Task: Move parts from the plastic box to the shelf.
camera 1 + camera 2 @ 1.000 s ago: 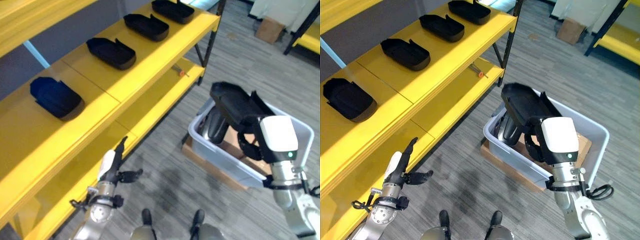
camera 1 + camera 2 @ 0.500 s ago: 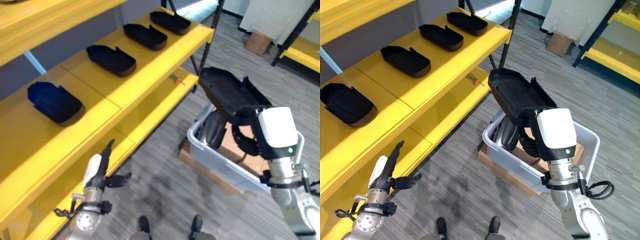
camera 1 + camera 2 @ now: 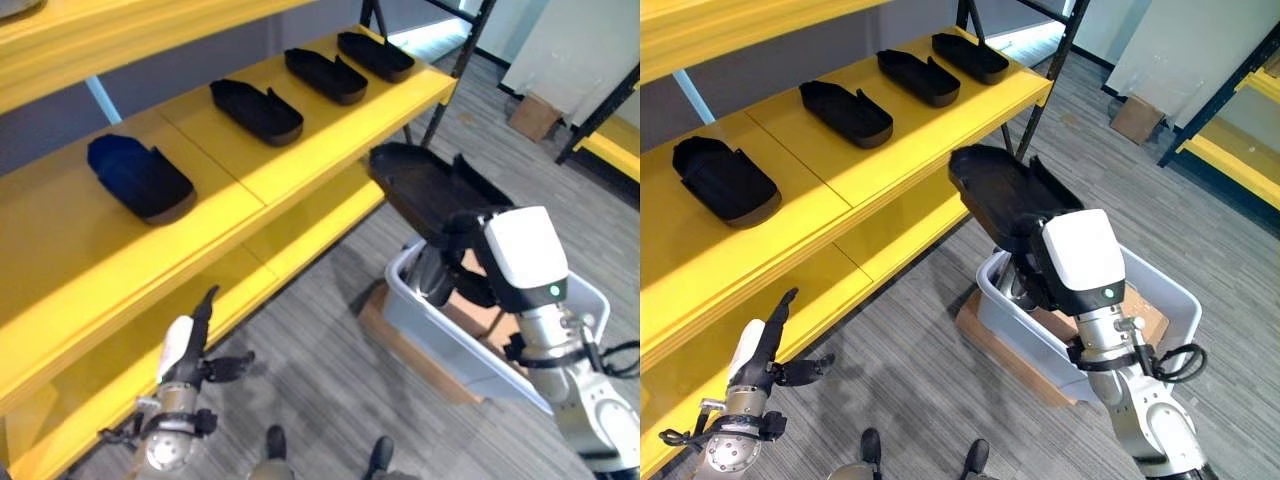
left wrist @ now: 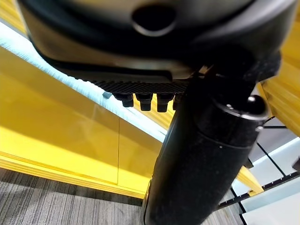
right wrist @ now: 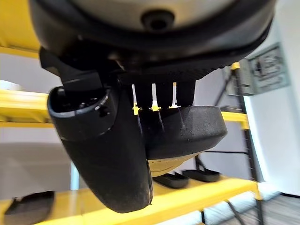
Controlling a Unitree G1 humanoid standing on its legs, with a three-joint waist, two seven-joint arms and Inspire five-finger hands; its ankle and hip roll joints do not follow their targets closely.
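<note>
My right hand [image 3: 466, 256] is shut on a long black tray-shaped part [image 3: 430, 190] and holds it in the air above the grey plastic box [image 3: 450, 342], its far end close to the yellow shelf [image 3: 300, 150]. In the right wrist view the thumb [image 5: 108, 145] and the curled fingers clamp the part's rim [image 5: 187, 125]. Another dark part [image 3: 432, 280] stands inside the box. Several like black parts [image 3: 257, 110] lie in a row on the shelf's middle board. My left hand [image 3: 185, 352] hangs low beside the shelf's lower board, open, with nothing in it.
The plastic box rests on a flat cardboard carton [image 3: 395, 330] on the grey floor. A dark shelf post [image 3: 450, 80] stands at the far end of the shelf. A small cardboard box [image 3: 535, 115] and another yellow rack [image 3: 612, 150] are at the far right.
My right hand has lifted the black part up out of the box and carried it towards the shelf. The camera has shifted. The left hand stays low and open.
</note>
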